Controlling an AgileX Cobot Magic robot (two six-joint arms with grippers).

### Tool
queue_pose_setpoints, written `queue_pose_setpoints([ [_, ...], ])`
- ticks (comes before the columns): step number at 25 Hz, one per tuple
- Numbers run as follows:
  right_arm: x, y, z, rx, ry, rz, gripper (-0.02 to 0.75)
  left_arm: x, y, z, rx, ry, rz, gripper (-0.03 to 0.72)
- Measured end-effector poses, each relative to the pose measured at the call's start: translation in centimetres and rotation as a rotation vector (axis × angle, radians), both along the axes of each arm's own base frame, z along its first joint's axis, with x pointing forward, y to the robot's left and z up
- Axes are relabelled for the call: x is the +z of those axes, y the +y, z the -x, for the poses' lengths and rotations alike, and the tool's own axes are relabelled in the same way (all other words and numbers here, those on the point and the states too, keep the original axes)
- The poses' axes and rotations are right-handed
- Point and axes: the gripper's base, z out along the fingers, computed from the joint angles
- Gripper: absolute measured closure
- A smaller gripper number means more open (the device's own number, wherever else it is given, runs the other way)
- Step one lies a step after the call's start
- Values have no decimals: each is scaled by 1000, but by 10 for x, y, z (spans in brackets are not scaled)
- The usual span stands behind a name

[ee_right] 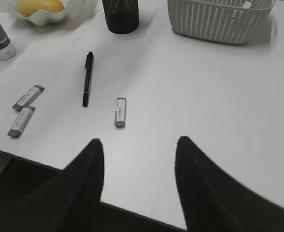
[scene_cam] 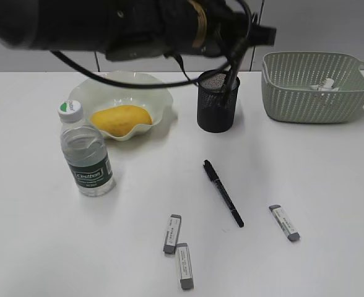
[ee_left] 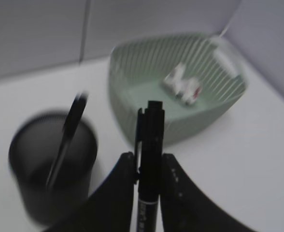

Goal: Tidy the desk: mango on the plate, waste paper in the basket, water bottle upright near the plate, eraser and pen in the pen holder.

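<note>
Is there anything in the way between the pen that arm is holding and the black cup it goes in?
Nothing visible blocks it. The left gripper holds a pen upright, just right of the pen holder. The holder's mouth is open, with one pen already leaning inside, leaving room beside it.

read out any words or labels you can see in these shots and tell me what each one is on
"Cestbon": on the dark green label of the water bottle.
Erasers: each has a printed sleeve, too small to read.
Pen held in the left gripper: pale marks on its barrel, too blurred to read.
Bottle cap: a small green mark, not readable.
</note>
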Motion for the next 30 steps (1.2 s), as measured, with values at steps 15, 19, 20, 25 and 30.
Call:
queue_pose_setpoints([
  [15, 0, 0, 0, 0, 0, 0, 366, -9, -3, -90, -183, -324, -10, 578],
  [19, 0, 0, 0, 0, 0, 0, 368, -37, -8, -100, -189, -298, -40, 578],
  [20, 0, 0, 0, 0, 0, 0, 370, -44, -8, -102, -193, -289, -44, 578],
  [25, 0, 0, 0, 0, 0, 0, 378, -66, -8, -107, -234, -290, -59, 578],
  [30, 0, 0, 0, 0, 0, 0, 379, -71, -6, -110, -246, -304, -76, 578],
])
